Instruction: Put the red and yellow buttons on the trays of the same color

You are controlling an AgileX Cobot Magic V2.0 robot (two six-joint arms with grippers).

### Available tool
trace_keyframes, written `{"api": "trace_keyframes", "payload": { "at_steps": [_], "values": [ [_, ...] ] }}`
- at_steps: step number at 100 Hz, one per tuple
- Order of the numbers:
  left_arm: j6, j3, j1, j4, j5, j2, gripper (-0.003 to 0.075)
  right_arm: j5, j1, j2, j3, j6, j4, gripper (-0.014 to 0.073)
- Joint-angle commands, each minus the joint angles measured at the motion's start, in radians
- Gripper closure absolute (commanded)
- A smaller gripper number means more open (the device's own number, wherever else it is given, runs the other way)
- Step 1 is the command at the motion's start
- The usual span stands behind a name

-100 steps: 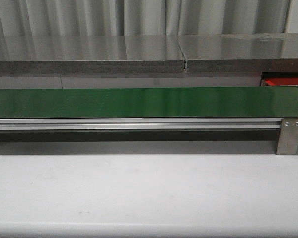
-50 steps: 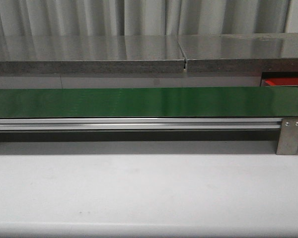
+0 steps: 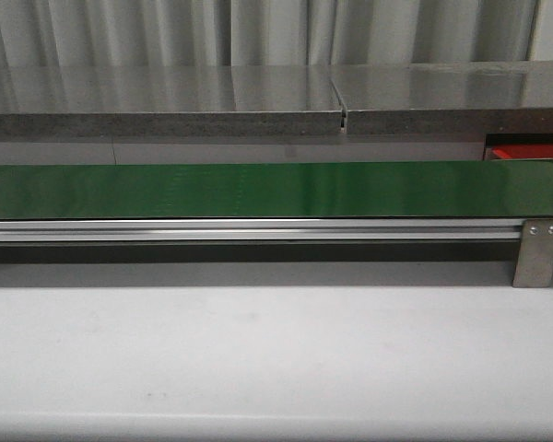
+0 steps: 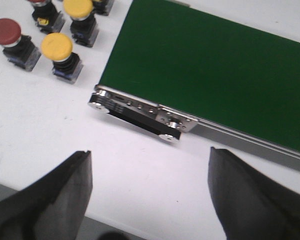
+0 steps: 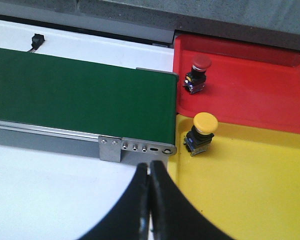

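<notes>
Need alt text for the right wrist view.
A red button sits in the red tray and a yellow button in the yellow tray, both beside the end of the green conveyor belt. The right gripper is shut, holding nothing.

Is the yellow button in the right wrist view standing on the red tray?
No, the yellow button stands on the yellow tray, while the red tray holds a red button.
</notes>
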Motion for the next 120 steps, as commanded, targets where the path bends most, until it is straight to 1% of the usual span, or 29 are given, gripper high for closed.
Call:
{"api": "trace_keyframes", "payload": {
  "at_steps": [1, 10, 22, 39, 67, 120],
  "values": [
    [-0.010, -0.045, 0.054, -0.023, -0.065, 0.030, 0.0210, -0.067, -0.001, -0.001, -0.023, -0.001, 0.004, 0.0712],
    [-0.010, -0.070, 0.116, -0.054, -0.058, 0.086, 0.0210, -0.067, -0.001, -0.001, -0.023, -0.001, 0.004, 0.0712],
    [-0.010, -0.136, 0.198, -0.095, -0.018, 0.175, 0.0210, -0.067, -0.001, -0.001, -0.023, -0.001, 0.004, 0.0712],
    [-0.010, -0.234, 0.253, -0.121, 0.039, 0.307, 0.0209, -0.067, -0.001, -0.001, -0.023, -0.001, 0.004, 0.0712],
    [-0.010, -0.358, 0.256, -0.122, 0.091, 0.463, 0.0210, -0.066, -0.001, -0.001, -0.023, -0.001, 0.004, 0.0712],
    [-0.009, -0.507, 0.254, -0.129, 0.096, 0.661, 0.0209, -0.066, -0.001, -0.001, -0.023, -0.001, 0.004, 0.0712]
  ]
}}
